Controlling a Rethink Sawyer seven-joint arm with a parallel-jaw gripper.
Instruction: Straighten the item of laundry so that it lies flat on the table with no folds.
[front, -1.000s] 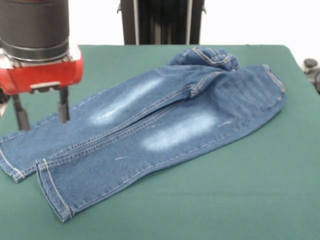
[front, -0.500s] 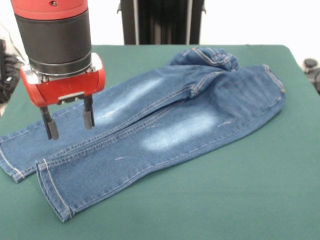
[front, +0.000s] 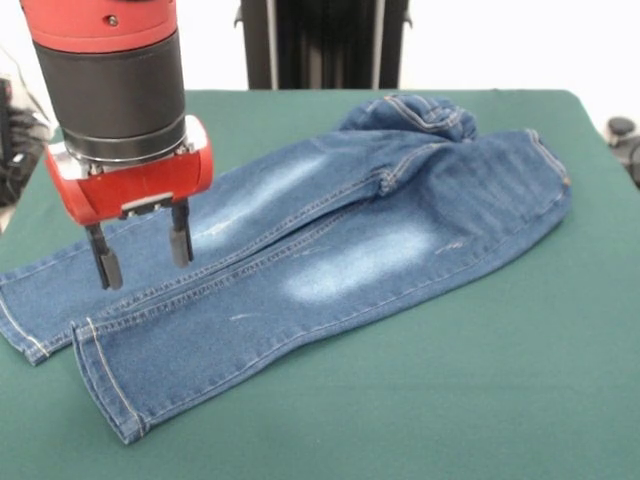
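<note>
Table (front: 480, 400): dark green top, jeans spread diagonally.
Jeans (front: 330, 260): waistband bunched at far end.
Gripper (front: 143, 260): fingers parted, empty, over the far leg.

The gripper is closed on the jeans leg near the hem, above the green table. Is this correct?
Not quite. In the front view the gripper is open, its two fingers apart with no denim between them. It is indeed over the jeans leg near the hem, above the green table.
</note>
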